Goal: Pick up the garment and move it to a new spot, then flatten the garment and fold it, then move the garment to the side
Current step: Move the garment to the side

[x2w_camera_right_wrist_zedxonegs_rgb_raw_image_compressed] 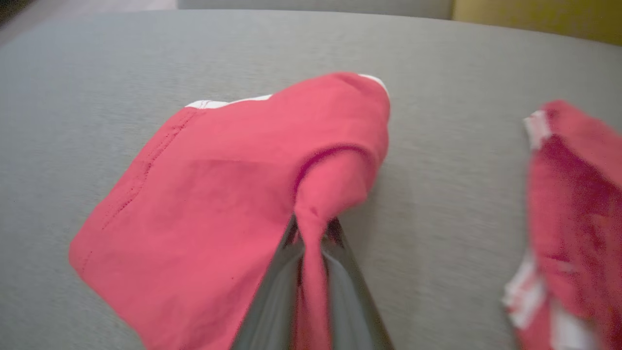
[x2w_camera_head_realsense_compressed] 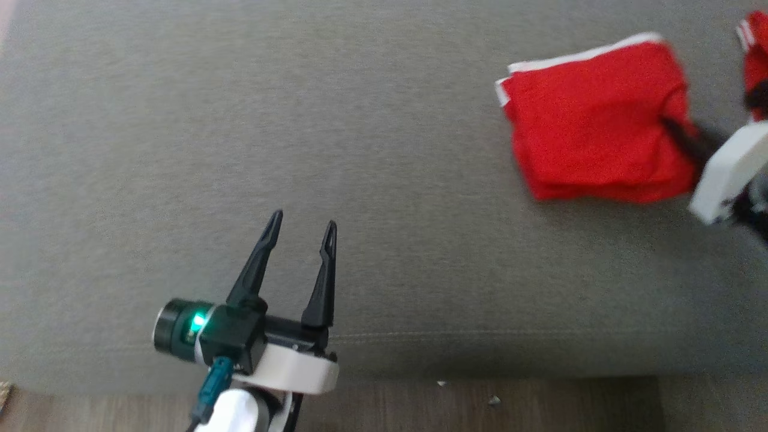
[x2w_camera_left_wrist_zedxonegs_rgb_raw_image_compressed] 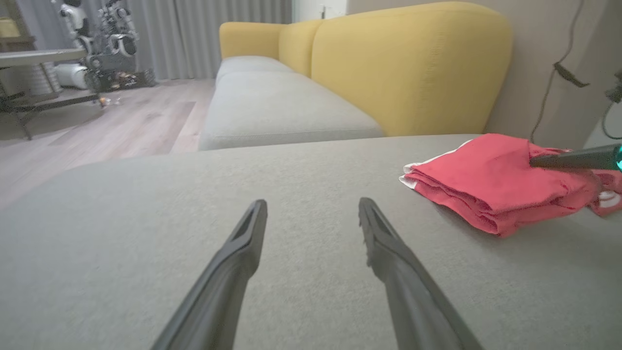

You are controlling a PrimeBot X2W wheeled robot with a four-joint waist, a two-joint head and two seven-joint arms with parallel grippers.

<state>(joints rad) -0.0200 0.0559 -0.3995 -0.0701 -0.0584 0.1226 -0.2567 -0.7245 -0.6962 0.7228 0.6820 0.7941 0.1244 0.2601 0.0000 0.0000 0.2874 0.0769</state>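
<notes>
As right gripper [x2w_camera_right_wrist_zedxonegs_rgb_raw_image_compressed: 313, 227] pinches its edge, folded garment [x2w_camera_head_realsense_compressed: 594, 120], directly ahead

The folded garment [x2w_camera_head_realsense_compressed: 594, 120] is bright red with white edging along one hem, and the second cloth [x2w_camera_head_realsense_compressed: 755, 54] is the same red with white stripes. The seat cushion [x2w_camera_head_realsense_compressed: 300, 120] is plain grey, the sofa backrests [x2w_camera_left_wrist_zedxonegs_rgb_raw_image_compressed: 413, 63] mustard yellow, the floor [x2w_camera_head_realsense_compressed: 420, 405] pale brown with wood grain. The left gripper [x2w_camera_head_realsense_compressed: 304, 219] has black fingers, a glowing green light [x2w_camera_head_realsense_compressed: 197, 322] and a teal cable [x2w_camera_head_realsense_compressed: 211, 390]; the right gripper [x2w_camera_right_wrist_zedxonegs_rgb_raw_image_compressed: 312, 233] is dark grey on a white forearm [x2w_camera_head_realsense_compressed: 729, 174].
</notes>
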